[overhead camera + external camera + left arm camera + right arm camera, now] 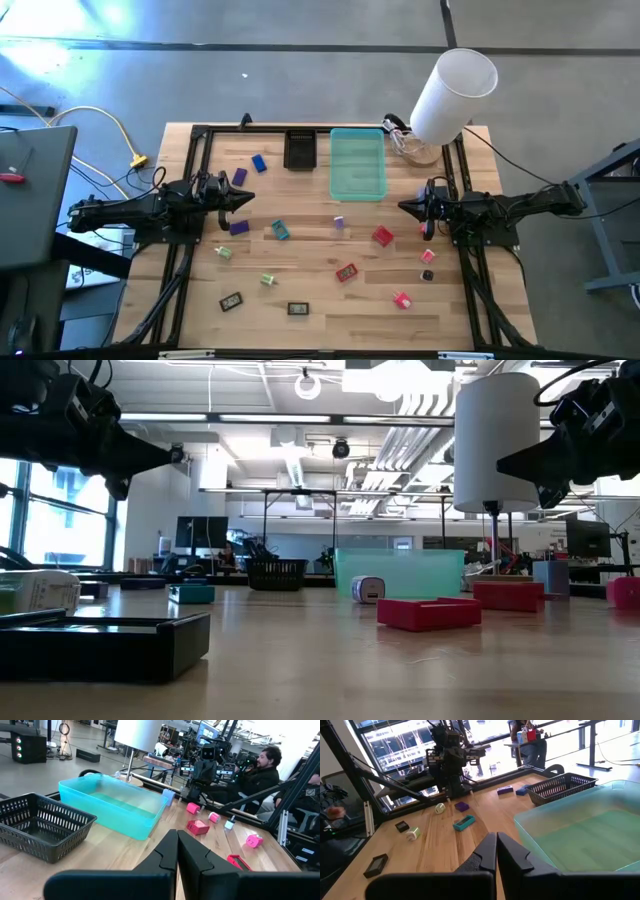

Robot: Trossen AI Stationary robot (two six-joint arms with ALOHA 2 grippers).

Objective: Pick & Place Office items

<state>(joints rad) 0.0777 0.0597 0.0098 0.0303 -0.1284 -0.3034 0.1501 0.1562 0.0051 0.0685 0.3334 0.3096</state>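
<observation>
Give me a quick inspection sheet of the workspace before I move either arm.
Surface: wooden table, black frame around it.
Job's things: office items scattered loose on the wood, red, pink, green, purple, blue, teal and black; none in a tray.
Trays: teal tray and black mesh tray side by side at the far edge, both empty.
Clutter: white cylinder on a stand at the far right corner.
Grippers: left gripper and right gripper shut, holding nothing, raised above the table.
Cables: yellow cable on the floor at left.
Surroundings: person seated beyond the table.
</observation>
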